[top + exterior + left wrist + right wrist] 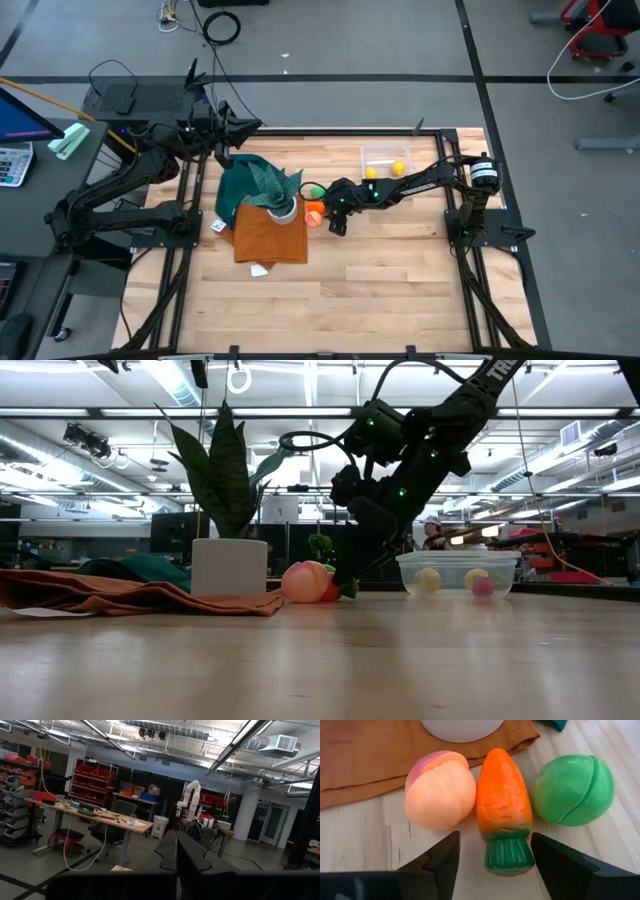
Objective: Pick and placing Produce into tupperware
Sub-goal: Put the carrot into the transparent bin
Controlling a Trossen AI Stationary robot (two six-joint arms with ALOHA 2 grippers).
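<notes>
From above, the tupperware (pixel 387 160) sits at the table's far right and holds two yellow pieces (pixel 398 168). Left of it, the right gripper (pixel 336 212) hangs low beside the carrot (pixel 315 215) and a green ball (pixel 317 191). One plant pot (pixel 283 209) stands on an orange cloth (pixel 268 235), with a green cloth (pixel 240 185) behind. The left gripper (pixel 222 148) waits at the far left edge.

At table height, three pieces show in the tupperware (pixel 457 572): two yellow and one pink (pixel 483 586). The peach (pixel 305 581) lies right of the pot (pixel 229 566).

The left wrist view shows the left gripper (pixel 176 851) with its fingers pressed together.

The right wrist view shows three loose pieces side by side: peach (pixel 440 796), carrot (pixel 503 811), green ball (pixel 572 789). The right gripper (pixel 495 860) has its jaws apart, straddling the carrot's green end, touching nothing.
</notes>
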